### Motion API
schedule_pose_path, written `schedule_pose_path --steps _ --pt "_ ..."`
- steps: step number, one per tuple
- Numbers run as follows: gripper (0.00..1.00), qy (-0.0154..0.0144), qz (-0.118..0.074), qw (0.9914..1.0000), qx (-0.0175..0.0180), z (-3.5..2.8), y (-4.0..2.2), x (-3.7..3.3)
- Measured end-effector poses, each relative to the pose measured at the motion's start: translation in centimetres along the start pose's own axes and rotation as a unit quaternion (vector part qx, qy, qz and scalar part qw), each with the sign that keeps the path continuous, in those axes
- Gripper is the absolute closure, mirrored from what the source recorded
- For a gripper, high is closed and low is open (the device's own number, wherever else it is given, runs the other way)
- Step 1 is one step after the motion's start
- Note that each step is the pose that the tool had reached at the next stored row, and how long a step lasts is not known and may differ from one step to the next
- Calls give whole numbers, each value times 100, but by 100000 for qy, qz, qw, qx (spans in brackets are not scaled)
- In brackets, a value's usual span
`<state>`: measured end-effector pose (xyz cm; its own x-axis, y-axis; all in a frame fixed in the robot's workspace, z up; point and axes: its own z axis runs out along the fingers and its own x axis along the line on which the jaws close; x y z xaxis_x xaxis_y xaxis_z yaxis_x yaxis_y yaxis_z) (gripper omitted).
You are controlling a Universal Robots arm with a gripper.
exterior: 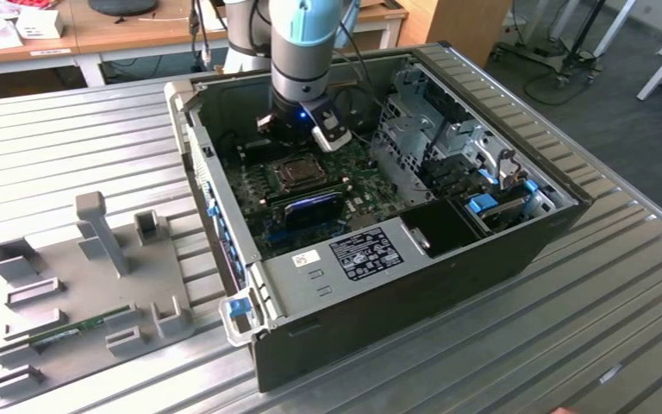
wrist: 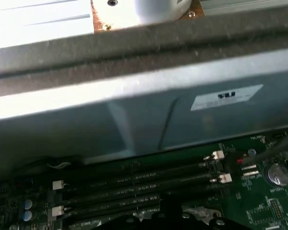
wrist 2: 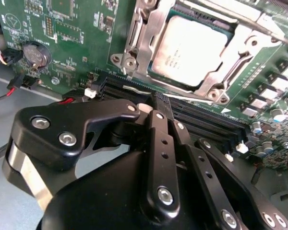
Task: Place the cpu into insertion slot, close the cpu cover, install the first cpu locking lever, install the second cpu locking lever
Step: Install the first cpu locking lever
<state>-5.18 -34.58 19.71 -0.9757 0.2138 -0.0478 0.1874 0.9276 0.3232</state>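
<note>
An open computer case (exterior: 446, 259) lies on a slatted metal table (exterior: 66, 147), with a grey fixture tray (exterior: 90, 302) at the exterior view's left. Inside the case, the arm (exterior: 302, 52) reaches down over the green motherboard (exterior: 308, 203). The gripper (exterior: 296, 138) hangs beside the insertion slot (exterior: 299, 172); its claw is clenched. In the second wrist view, the cpu (wrist 2: 189, 50) sits in the socket, with the cpu cover (wrist 2: 149, 36) lying down around it, beside several black memory slots (wrist 2: 206, 117).
</note>
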Motion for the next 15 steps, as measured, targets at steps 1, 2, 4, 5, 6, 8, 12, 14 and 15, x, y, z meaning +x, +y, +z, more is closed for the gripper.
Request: schedule_pose_path --steps 1,2,4,5,6,8,12,14,15 --pt "89 0 1 100000 14 -4 -12 -3" --pt "89 -1 0 100000 2 -8 -25 -6" --pt "89 3 -2 100000 20 -13 -40 -9" --pt "89 -4 0 100000 29 -13 -40 -9" --pt "89 -5 0 100000 29 -13 -40 -9" --pt "89 -6 -1 100000 34 -13 -40 -9" --pt "89 -7 -3 100000 26 -56 -25 -11" --pt "89 -3 -2 100000 35 -108 -8 -14" --pt "89 -6 -1 100000 33 -132 0 -15"
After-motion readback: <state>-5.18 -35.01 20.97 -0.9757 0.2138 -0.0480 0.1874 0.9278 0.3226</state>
